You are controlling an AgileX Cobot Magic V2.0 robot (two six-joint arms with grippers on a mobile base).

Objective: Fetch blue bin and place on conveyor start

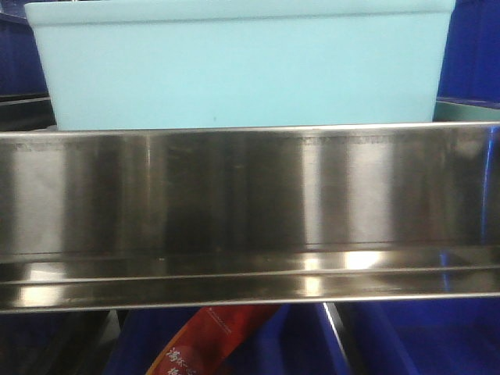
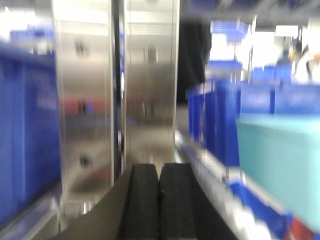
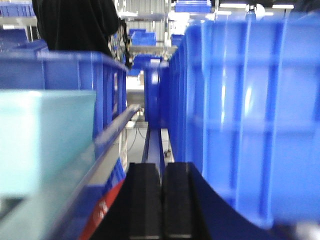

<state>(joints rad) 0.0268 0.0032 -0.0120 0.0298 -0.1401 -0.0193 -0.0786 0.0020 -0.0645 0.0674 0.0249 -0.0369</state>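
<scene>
- left gripper (image 2: 160, 200) and right gripper (image 3: 162, 200): pads pressed together on both, nothing held
- blue bin (image 1: 242, 70): pale aqua with smooth plain walls, up on the rack behind the steel rail (image 1: 250, 195), between the two grippers
- ribbed dark bins (image 3: 250, 125) crowd the right side
- bin's base is hidden by the rail, and the left wrist view is blurry

The left claw (image 2: 159, 200) reaches forward, its two black padded fingers (image 2: 144, 200) pressed flat together with nothing between them. The right claw (image 3: 163, 200) is posed alike, its fingers (image 3: 145, 200) meeting along a thin seam, gripping nothing.
</scene>
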